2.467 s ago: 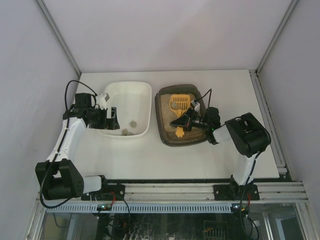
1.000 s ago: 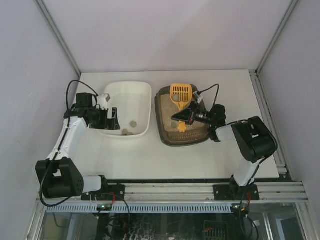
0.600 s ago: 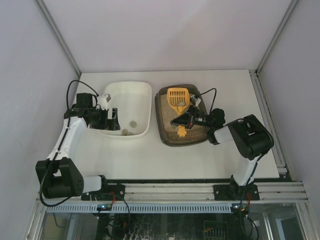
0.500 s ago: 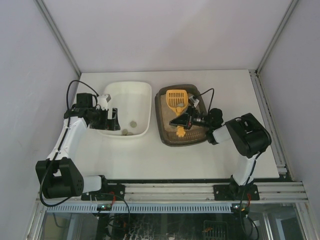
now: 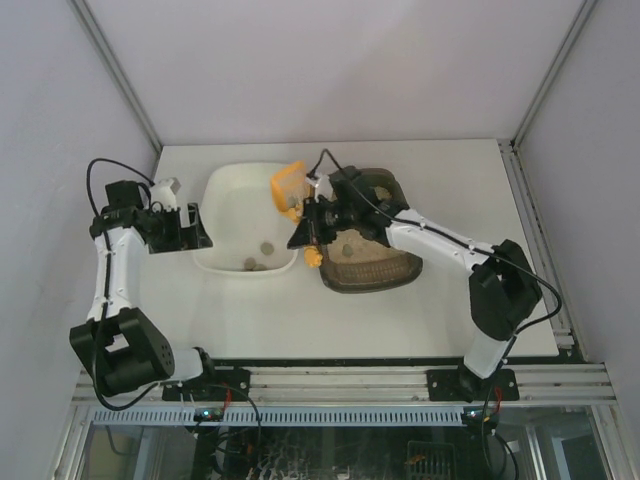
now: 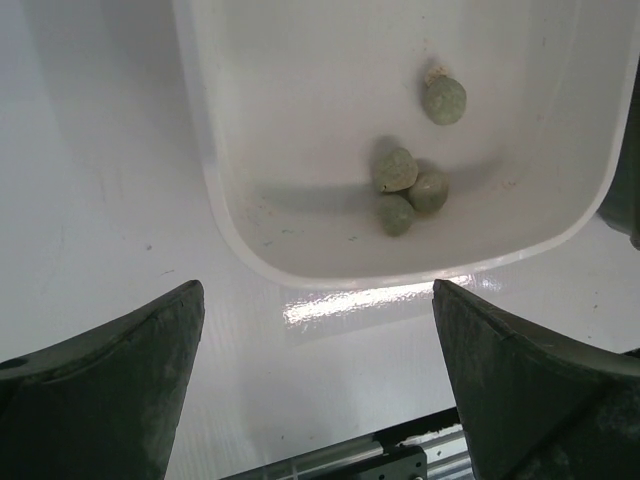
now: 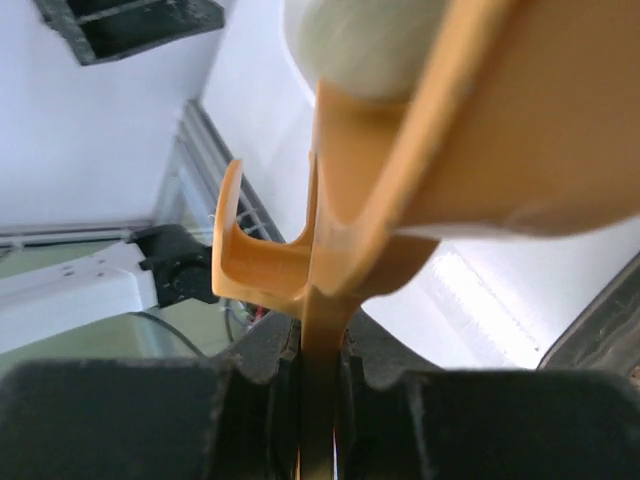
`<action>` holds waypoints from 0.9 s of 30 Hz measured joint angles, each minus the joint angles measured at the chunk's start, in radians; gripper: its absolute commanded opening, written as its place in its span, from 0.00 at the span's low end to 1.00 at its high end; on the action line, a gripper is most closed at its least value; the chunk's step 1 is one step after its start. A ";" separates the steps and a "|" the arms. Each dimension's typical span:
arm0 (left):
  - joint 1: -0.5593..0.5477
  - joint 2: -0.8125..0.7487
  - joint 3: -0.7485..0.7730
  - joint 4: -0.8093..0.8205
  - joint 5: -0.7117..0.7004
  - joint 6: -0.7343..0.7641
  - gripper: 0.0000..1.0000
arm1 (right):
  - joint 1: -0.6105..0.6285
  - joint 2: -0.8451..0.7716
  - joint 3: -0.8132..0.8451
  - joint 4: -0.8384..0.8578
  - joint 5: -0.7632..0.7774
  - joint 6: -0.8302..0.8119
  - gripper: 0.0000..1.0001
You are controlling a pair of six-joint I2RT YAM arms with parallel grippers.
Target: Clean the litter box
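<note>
scoop (image 5: 287, 190): now over white tray (image 5: 243, 205) | left pincer (image 5: 202, 228): backed off tray

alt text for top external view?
The right gripper, shut on a yellow plastic litter scoop, holds it over the right edge of a white rectangular plastic tray with grey-green clumps. The dark brown plastic litter box of tan litter sits beside it; the open left gripper hangs left of the tray.

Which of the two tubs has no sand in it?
The white tray, on the left. Only a few grey-green lumps lie on its bare plastic, while the brown litter box beside it holds tan sand.
</note>
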 measured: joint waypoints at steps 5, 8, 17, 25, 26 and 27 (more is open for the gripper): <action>0.024 0.000 0.001 -0.047 0.071 0.031 1.00 | 0.150 0.185 0.402 -0.493 0.308 -0.177 0.00; 0.036 0.000 0.001 -0.061 0.093 0.037 1.00 | 0.251 0.387 0.705 -0.746 0.578 -0.244 0.00; 0.063 -0.004 -0.003 -0.065 0.094 0.049 1.00 | 0.443 0.692 1.062 -1.155 1.067 -0.335 0.00; 0.058 -0.055 -0.024 -0.053 0.035 0.040 1.00 | 0.415 0.642 1.003 -1.186 1.231 -0.333 0.00; 0.052 -0.065 -0.023 -0.051 0.016 0.032 1.00 | 0.410 0.600 0.960 -1.167 1.233 -0.328 0.00; 0.040 -0.079 -0.021 -0.045 -0.011 0.019 1.00 | 0.401 0.550 0.915 -1.143 1.231 -0.323 0.00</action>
